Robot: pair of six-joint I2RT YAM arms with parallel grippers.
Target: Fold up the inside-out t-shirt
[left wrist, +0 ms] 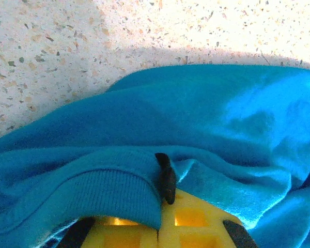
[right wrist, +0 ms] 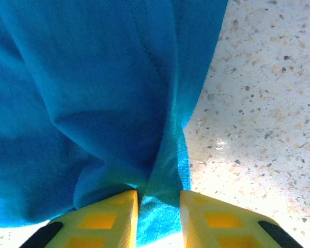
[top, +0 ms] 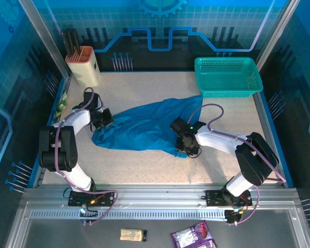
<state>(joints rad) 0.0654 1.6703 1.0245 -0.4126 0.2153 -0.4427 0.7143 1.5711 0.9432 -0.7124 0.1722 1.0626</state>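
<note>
Right gripper (top: 186, 145), centre-right of frame: fingers part open around a bunched fold at the near edge of the inside-out t-shirt (top: 144, 126). Left gripper (top: 101, 120), centre-left: closed on the ribbed hem. Shirt is plain blue-teal, rumpled, lying mid-table. Long axis diagonal, lower left to upper right, far tip just beside the teal mesh basket (top: 227, 77).

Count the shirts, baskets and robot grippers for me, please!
Shirts: 1, the blue-teal cloth t-shirt
Baskets: 1, the teal plastic mesh basket
Grippers: 2, the left gripper and the right gripper
Total: 4
</note>
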